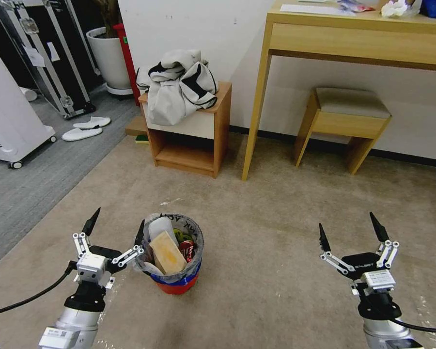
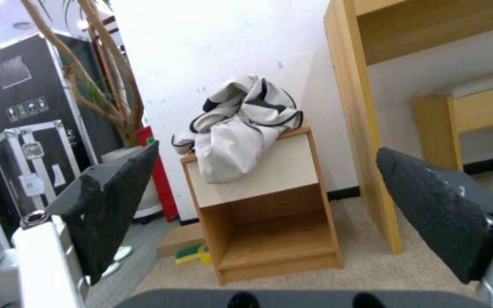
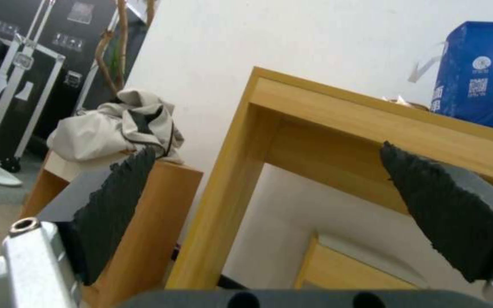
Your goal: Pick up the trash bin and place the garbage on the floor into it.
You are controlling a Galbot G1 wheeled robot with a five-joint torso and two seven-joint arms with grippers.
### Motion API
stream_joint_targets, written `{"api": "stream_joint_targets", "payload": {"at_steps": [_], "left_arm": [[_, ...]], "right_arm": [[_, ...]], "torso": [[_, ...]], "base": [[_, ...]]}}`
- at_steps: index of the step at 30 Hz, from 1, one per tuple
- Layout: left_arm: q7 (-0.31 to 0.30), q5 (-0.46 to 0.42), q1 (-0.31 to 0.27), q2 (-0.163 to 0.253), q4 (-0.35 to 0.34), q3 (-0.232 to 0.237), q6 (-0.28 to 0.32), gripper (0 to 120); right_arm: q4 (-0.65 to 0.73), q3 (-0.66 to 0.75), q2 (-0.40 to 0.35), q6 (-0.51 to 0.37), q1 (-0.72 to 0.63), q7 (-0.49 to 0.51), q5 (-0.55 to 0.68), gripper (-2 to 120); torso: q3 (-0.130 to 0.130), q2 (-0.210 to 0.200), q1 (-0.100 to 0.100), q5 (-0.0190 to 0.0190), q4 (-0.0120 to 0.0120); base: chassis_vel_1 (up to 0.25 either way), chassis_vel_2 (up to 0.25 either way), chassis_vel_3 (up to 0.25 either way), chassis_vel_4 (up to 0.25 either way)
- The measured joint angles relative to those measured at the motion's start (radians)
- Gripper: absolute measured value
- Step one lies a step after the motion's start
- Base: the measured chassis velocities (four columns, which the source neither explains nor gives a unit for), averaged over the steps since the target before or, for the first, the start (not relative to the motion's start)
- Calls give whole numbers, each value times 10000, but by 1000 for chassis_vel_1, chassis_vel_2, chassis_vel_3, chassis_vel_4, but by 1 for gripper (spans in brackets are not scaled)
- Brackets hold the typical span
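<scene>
You see the trash bin (image 1: 175, 261) standing upright on the floor (image 1: 276, 232), stuffed with garbage (image 1: 168, 251). Your left gripper (image 1: 116, 224) spreads wide just beside the bin's rim, holding nothing; your right gripper (image 1: 350, 228) hovers well apart, also wide and empty.

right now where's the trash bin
In the head view the trash bin stands on the beige carpet, beside the open left gripper, in front of the small wooden nightstand.
</scene>
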Motion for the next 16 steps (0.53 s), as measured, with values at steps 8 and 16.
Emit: {"api": "stream_joint_targets", "payload": {"at_steps": [8, 16], "left_arm": [[17, 99, -67, 106, 29, -97, 36, 100], [-106, 159, -78, 94, 44, -112, 36, 100]], "right_arm": [[5, 22, 61, 39, -45, -34, -1, 100], [-111, 22, 40, 107, -29, -62, -4, 100]], "torso": [[0, 0, 0, 0, 0], [0, 0, 0, 0, 0]], "base": [[0, 0, 0, 0], [0, 0, 0, 0]]}}
